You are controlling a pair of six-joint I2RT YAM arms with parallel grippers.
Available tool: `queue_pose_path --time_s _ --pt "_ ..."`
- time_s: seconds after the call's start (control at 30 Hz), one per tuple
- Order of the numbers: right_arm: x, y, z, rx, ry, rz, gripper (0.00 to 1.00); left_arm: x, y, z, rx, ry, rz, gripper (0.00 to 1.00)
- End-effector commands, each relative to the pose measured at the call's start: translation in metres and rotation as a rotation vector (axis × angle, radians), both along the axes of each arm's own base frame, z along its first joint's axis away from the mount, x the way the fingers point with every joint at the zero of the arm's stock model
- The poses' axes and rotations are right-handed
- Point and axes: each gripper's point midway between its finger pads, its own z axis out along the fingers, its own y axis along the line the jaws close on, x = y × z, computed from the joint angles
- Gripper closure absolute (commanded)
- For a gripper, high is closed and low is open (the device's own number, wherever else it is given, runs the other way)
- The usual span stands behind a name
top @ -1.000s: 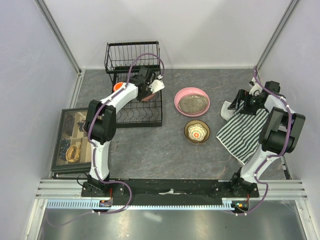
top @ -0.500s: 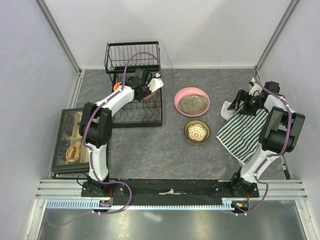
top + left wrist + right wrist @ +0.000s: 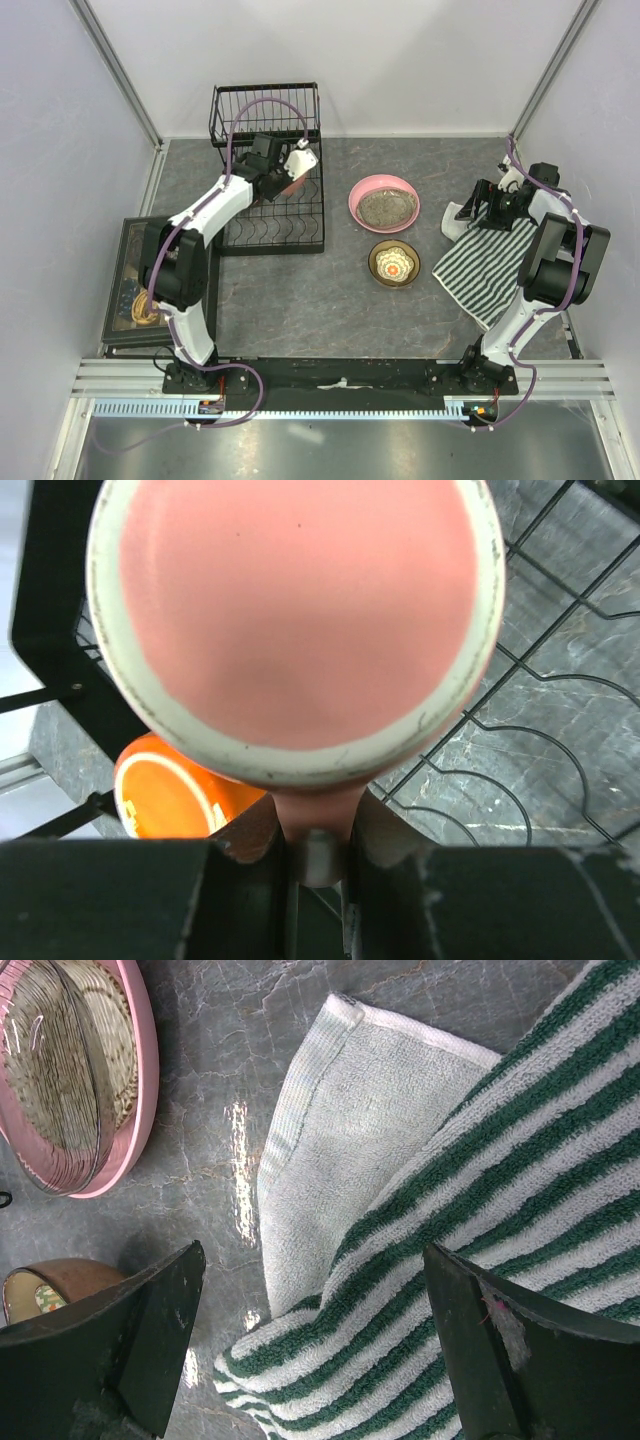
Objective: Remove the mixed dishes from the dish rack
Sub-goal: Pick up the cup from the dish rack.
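My left gripper (image 3: 284,174) hangs over the black wire dish rack (image 3: 272,236), shut on the handle of the pink mug (image 3: 300,610). The left wrist view looks straight at the mug's base, with the handle pinched in my left gripper (image 3: 318,832). The orange mug (image 3: 168,796) lies below it in the rack. On the table to the right sit the pink shallow dish (image 3: 357,190) and the tan-brown bowl (image 3: 376,263), which has something white and patterned (image 3: 396,263) inside. My right gripper (image 3: 478,206) is open and empty at the cloth's left edge.
The striped cloth (image 3: 492,266) lies at the right, under my right gripper (image 3: 310,1260). A black-framed box of trinkets (image 3: 140,268) sits at the left, beside the rack. The rack's upright wire basket (image 3: 265,108) stands behind the left gripper. Grey walls close in three sides.
The left arm has risen a little over the rack, carrying the pink mug with it. The right arm has not moved.
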Motion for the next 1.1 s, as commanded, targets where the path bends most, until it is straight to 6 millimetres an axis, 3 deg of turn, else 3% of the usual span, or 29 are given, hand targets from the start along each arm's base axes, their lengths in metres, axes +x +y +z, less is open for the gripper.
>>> queue_pose_path --time_s 0.0,0.2,0.43,0.5,0.53,0.6,0.63,0.7,0.73,0.8,0.83,0.87,1.07 --pt "0.012 -0.002 0.018 -0.010 -0.064 0.024 0.02 0.002 -0.015 0.073 -0.202 -0.144 0.001 0.99" --pt "0.015 0.006 0.041 -0.040 -0.117 0.039 0.02 -0.029 -0.026 0.091 -0.364 -0.062 -0.012 0.98" --pt "0.020 0.035 0.084 -0.086 -0.232 0.086 0.02 -0.070 -0.042 0.113 -0.573 0.025 -0.016 0.98" --pt "0.022 0.049 0.093 -0.136 -0.256 0.113 0.02 -0.082 -0.050 0.119 -0.633 0.060 -0.040 0.98" --pt "0.022 0.066 0.106 -0.164 -0.297 0.150 0.02 -0.088 -0.055 0.119 -0.666 0.085 -0.037 0.98" --pt "0.020 0.079 0.109 -0.251 -0.320 0.173 0.02 -0.099 -0.063 0.126 -0.724 0.124 -0.067 0.99" --pt "0.017 0.101 0.123 -0.276 -0.379 0.219 0.02 -0.103 -0.067 0.128 -0.755 0.145 -0.064 0.98" --pt "0.008 0.115 0.122 -0.309 -0.405 0.242 0.02 -0.114 -0.076 0.134 -0.805 0.188 -0.105 0.99" --pt "0.004 0.138 0.138 -0.324 -0.476 0.276 0.02 -0.118 -0.079 0.139 -0.833 0.205 -0.111 0.98" --pt "-0.005 0.150 0.138 -0.319 -0.510 0.295 0.02 -0.127 -0.087 0.147 -0.880 0.241 -0.153 0.98" --pt "-0.008 0.161 0.154 -0.320 -0.582 0.312 0.02 -0.131 -0.091 0.153 -0.909 0.260 -0.157 0.99" --pt "-0.013 0.163 0.151 -0.326 -0.593 0.321 0.02 -0.135 -0.094 0.159 -0.942 0.279 -0.181 0.98" --pt "-0.022 0.191 0.198 -0.347 -0.767 0.371 0.02 -0.151 -0.117 0.190 -1.133 0.424 -0.251 0.98"
